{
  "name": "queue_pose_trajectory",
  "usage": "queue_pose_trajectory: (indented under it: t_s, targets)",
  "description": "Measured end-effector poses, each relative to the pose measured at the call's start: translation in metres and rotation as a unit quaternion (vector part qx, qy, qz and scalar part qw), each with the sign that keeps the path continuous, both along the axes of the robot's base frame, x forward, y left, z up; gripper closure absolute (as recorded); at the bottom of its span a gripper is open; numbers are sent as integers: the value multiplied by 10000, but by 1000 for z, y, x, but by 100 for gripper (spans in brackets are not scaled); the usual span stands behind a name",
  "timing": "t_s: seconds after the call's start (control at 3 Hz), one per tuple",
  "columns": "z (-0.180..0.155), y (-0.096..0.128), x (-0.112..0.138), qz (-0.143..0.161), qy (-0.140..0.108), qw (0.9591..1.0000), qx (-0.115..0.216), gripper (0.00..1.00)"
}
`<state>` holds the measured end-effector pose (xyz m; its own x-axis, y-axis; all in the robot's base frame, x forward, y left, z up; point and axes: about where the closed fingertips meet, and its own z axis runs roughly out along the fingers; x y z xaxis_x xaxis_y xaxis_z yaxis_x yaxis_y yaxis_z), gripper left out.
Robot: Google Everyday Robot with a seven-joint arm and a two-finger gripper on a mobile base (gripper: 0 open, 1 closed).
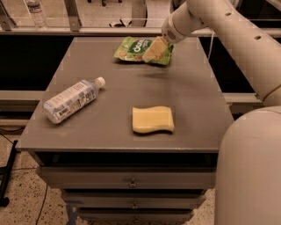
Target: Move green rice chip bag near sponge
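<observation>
The green rice chip bag (137,48) lies flat at the far edge of the grey table (109,123), a little right of centre. My gripper (152,52) hangs over the bag's right half, reaching in from the upper right on the white arm. The pale yellow sponge (153,119) lies near the table's front, right of centre, well in front of the bag.
A clear plastic water bottle (72,100) with a white cap lies on its side at the table's left. Drawers (131,181) sit below the tabletop. My white arm and body (250,154) fill the right side. A rail and another bottle (36,13) stand behind the table.
</observation>
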<state>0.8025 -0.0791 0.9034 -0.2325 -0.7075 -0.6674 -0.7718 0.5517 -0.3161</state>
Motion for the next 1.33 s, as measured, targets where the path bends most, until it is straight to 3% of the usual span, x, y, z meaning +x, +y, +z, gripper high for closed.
queue_pose_trajectory:
  t_s: [0.33,0.67,1.33]
  targets:
    - [-14,5,7,-21,111,9999,-37,0]
    - [-22,8,13,-23,195,9998,-45,17]
    - [-25,8,15,34,281,9995,-111,64]
